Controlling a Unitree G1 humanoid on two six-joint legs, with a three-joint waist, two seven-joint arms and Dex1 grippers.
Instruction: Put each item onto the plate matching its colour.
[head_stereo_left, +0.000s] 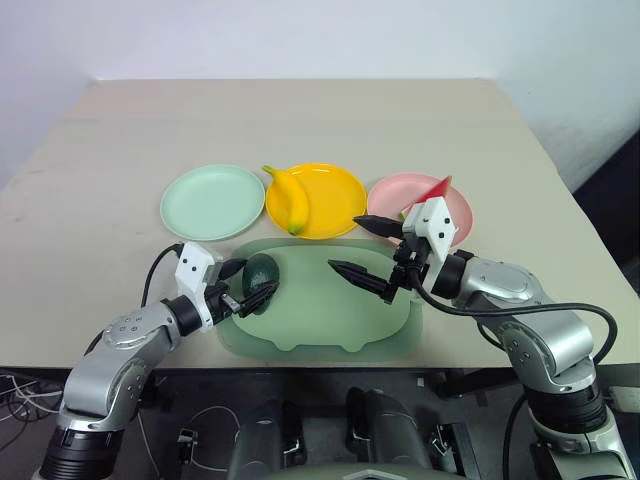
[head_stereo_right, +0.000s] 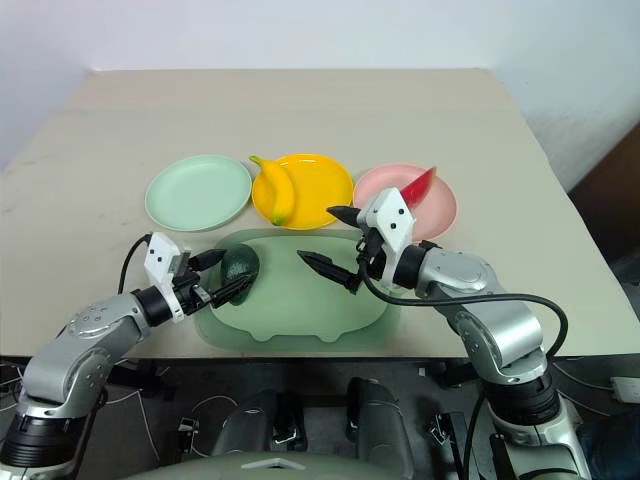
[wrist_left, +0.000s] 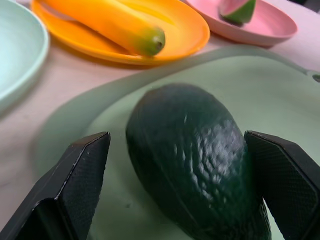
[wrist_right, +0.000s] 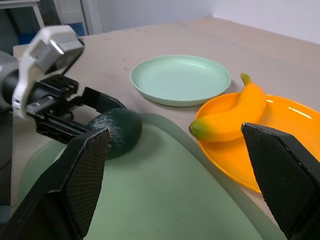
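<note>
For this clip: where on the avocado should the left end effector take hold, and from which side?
Across the wide middle, I'd say, coming low from the near-left edge of the tray, as the left end effector is lined up now. The avocado lies on its side with its long axis running away between the open fingers, so they would close on its two rounded flanks rather than the tapering ends.

Avocado (head_stereo_left: 261, 272) on the tray (head_stereo_left: 330, 325); behind it, three plates (head_stereo_left: 212, 201) side by side.
</note>
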